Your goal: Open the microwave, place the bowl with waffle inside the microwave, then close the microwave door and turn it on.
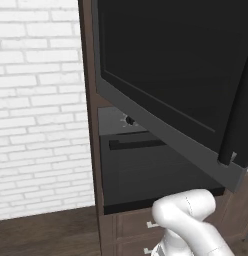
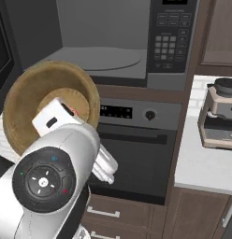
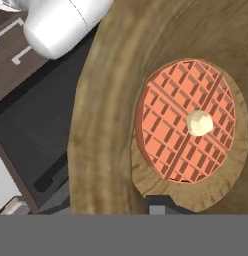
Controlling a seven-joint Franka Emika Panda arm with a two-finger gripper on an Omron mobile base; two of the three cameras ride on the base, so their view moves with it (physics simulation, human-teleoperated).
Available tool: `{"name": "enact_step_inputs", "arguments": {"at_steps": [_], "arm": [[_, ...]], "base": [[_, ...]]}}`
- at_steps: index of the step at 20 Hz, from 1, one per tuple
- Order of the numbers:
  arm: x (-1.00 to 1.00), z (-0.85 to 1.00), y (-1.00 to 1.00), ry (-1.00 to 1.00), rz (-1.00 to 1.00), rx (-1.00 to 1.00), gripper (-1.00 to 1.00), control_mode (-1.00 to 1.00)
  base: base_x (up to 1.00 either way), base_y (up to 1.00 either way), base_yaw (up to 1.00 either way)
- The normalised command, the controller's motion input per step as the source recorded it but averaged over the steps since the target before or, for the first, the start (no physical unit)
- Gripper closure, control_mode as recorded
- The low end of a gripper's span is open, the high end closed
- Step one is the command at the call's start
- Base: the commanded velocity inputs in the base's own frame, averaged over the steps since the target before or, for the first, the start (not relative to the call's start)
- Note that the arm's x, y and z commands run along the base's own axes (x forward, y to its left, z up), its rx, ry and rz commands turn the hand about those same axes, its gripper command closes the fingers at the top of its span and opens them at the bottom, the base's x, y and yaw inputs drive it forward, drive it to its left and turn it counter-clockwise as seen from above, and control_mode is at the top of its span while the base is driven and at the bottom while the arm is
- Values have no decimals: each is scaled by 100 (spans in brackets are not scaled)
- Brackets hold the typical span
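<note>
Left base view: microwave door (image 1: 166, 100) hangs wide open. Right base view: the bowl (image 2: 47, 105) rides tilted below the microwave (image 2: 106, 58) cavity. Hand view: the gripper (image 3: 163, 206) pinches the rim, waffle (image 3: 186, 122) inside. I'd level it first, then slide in.

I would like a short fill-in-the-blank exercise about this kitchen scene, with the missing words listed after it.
1. The grey-framed microwave door with black glass stands ____.
2. The round orange waffle lies in a brown ____ bowl.
3. A small pale pat sits on the waffle's ____.
4. The microwave's keypad is above the ____ with its horizontal bar handle.

Missing words: open; wooden; middle; oven
</note>
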Motion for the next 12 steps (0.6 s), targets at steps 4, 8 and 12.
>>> {"name": "enact_step_inputs", "arguments": {"at_steps": [4,8,12], "arm": [[-1,46,61,14,-6,21,100,-100],[71,25,43,22,-4,18,100,-100],[99,10,29,7,-9,7,100,-100]], "base": [[0,0,0],[0,0,0],[0,0,0]]}}
